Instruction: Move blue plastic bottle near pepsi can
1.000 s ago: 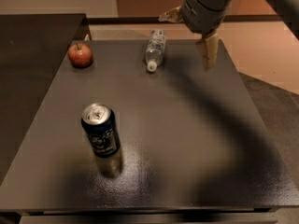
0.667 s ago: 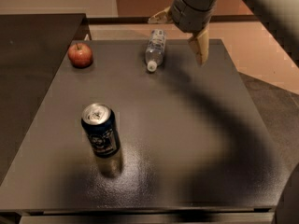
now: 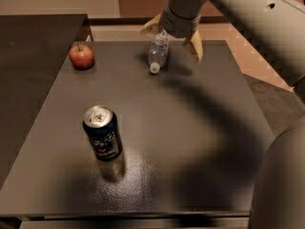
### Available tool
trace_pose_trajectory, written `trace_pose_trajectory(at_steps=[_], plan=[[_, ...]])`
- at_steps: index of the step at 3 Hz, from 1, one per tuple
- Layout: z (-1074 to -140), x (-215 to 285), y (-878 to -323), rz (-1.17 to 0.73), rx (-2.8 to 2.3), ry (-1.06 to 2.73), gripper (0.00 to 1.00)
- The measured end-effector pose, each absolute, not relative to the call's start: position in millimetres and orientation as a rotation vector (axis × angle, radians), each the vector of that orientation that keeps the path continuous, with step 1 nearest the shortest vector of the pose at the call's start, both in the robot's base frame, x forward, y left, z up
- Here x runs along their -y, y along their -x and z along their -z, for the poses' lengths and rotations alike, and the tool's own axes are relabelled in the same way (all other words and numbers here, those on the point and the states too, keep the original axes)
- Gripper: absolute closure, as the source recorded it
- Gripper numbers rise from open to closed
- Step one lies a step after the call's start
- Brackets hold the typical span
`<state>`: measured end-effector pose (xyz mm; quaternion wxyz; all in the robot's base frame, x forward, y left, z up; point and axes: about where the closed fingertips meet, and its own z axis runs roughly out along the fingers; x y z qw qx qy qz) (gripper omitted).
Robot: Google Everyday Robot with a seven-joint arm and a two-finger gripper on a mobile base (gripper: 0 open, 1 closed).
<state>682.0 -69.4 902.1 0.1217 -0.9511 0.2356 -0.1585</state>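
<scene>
Since the earlier frame the gripper [image 3: 172, 37] has slid along the far edge of the surface [image 3: 200, 128], from off to the bottle's right to just over its far end. The bottle, can and apple lie where they were.

Camera view: the bottle [image 3: 157, 54] lies on its side near the middle of the far edge, its white cap pointing toward the near edge and its base under the gripper. The fingers [image 3: 194, 49] are spread apart and grasp nothing. One tan tip shows past the bottle's far-left side and the other hangs to the bottle's right, so the base lies between them. Whether either tip touches the bottle I cannot tell. The grey arm [image 3: 248, 18] reaches in from the upper right.

The can [image 3: 102, 135] stands upright toward the near-left part of the surface, well apart from the bottle, silver top up. The apple [image 3: 81, 56] sits near the far-left corner.
</scene>
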Motion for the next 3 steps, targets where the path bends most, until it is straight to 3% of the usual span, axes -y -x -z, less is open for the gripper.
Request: trace_pose_trajectory(at_steps=[3], plan=[[-854.0,56.6,-723.2,0.493,-0.502,2.982,0.00]])
